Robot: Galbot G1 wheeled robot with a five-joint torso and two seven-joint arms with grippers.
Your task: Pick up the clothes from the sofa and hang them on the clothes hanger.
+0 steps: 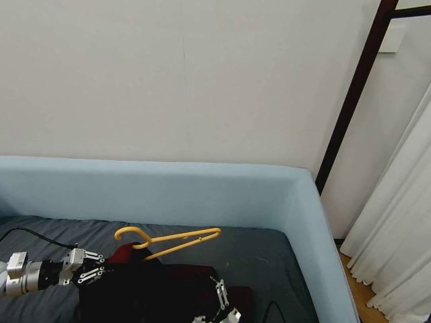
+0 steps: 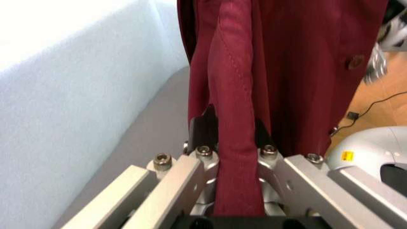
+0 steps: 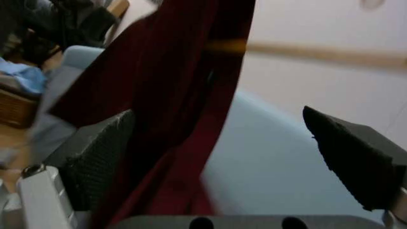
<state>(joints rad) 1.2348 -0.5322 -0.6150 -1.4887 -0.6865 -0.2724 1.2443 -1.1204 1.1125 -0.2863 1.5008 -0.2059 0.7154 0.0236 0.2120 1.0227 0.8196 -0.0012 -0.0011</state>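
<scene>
A dark red garment [image 1: 145,289] hangs from my left gripper above the grey sofa seat [image 1: 269,259], with a yellow hanger [image 1: 172,242] resting at its top edge. My left gripper [image 1: 91,267] comes in from the left and is shut on the garment's side. In the left wrist view a fold of the garment [image 2: 235,95] is pinched between the fingers [image 2: 203,129] of the left gripper [image 2: 232,131]. My right gripper [image 1: 222,306] sits at the garment's near right edge. In the right wrist view it [image 3: 222,162] stands open, and the cloth [image 3: 171,109] hangs close to one black pad [image 3: 95,157].
The light blue sofa back [image 1: 155,192] and right armrest [image 1: 316,235] wall in the seat. A dark pole [image 1: 350,101] stands against the wall to the right, beside white curtains [image 1: 404,235]. A black cable [image 1: 34,235] trails over the seat at the left.
</scene>
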